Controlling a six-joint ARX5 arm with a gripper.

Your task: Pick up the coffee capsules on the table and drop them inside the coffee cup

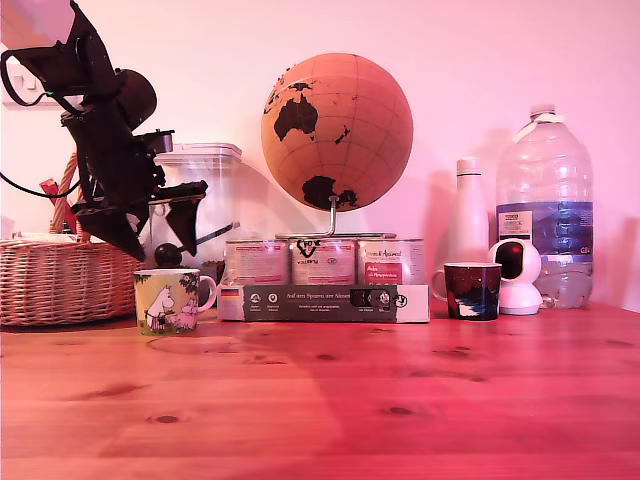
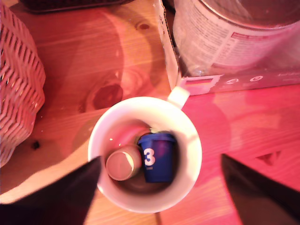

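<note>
Claw hangs wide and empty above the cup on the table; both capsules, blue and whitish, lie inside it.

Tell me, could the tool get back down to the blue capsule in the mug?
Probably yes: the open tool hangs above the pale yellow-green ceramic mug, whose mouth is uncovered. The blue plastic capsule touches the whitish capsule, so space is tight.

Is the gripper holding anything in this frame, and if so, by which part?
Nothing. The gripper is open above the mug; both capsules, blue and whitish, lie inside.
</note>
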